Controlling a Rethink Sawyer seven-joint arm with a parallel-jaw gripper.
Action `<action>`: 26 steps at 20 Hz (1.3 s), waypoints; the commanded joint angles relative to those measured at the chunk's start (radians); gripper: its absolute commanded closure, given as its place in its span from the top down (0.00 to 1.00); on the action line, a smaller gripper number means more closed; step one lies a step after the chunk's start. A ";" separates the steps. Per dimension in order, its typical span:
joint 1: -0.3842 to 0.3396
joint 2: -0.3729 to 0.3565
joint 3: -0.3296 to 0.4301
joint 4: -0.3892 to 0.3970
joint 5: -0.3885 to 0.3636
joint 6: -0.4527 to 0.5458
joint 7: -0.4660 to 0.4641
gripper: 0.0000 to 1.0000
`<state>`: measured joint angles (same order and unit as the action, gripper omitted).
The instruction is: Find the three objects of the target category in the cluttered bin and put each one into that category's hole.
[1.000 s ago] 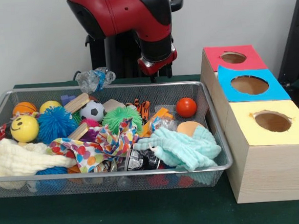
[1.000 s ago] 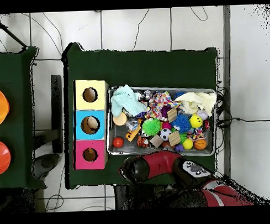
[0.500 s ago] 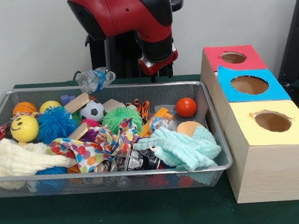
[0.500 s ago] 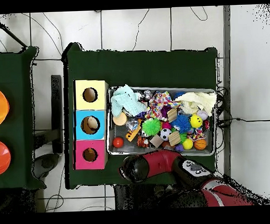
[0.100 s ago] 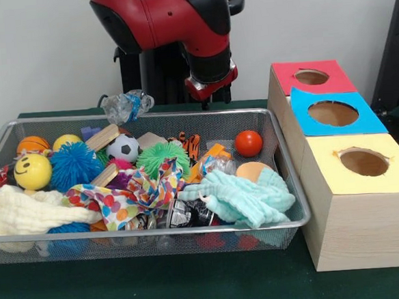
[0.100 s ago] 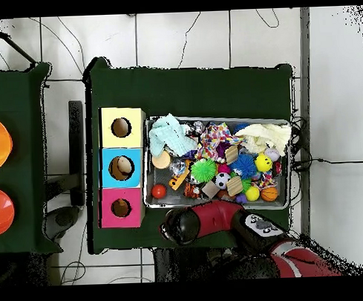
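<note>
Honestly, I can read no writing anywhere; the only mark I make out is the smiley face on the yellow ball (image 5: pixel 32 171) at the left of the wire bin (image 5: pixel 283 164). From my seat the gripper (image 5: pixel 211 94) hangs behind the bin's far rim, above the counter (image 5: pixel 161 289) and clear of the clutter, and I cannot tell how its fingers are set because they are dark against the dark pedestal. The bin is packed: a red ball (image 5: pixel 248 143) lies alone near the right end, a soccer ball (image 5: pixel 123 147) sits beside a green spiky ball (image 5: pixel 162 157), a blue spiky ball (image 5: pixel 74 165) touches the smiley one, and an orange basketball (image 5: pixel 32 143) sits in the far left corner. A mint cloth (image 5: pixel 247 197) covers the near right corner and partly hides a tan disc (image 5: pixel 251 170); a cream cloth (image 5: pixel 26 211) drapes the left rim, and a confetti-print cloth (image 5: pixel 130 192) buries whatever lies under it. Beside the bin stand three boxes, touching: the red-topped box (image 5: pixel 311 77), blue-topped box (image 5: pixel 332 113) and yellow-topped box (image 5: pixel 365 162), each with a round hole. A crumpled plastic bottle (image 5: pixel 126 104) rests on the far rim.
</note>
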<state>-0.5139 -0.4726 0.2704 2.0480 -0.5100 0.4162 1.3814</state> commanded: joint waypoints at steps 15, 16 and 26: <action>-0.035 -0.637 0.129 0.180 0.320 0.291 0.013 1.00; -0.035 -0.643 0.128 0.181 0.327 0.292 0.011 1.00; -0.033 -0.623 0.105 0.202 0.322 0.245 0.016 1.00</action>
<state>-0.5224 -1.0672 0.3176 2.2057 -0.2254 0.6195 1.3814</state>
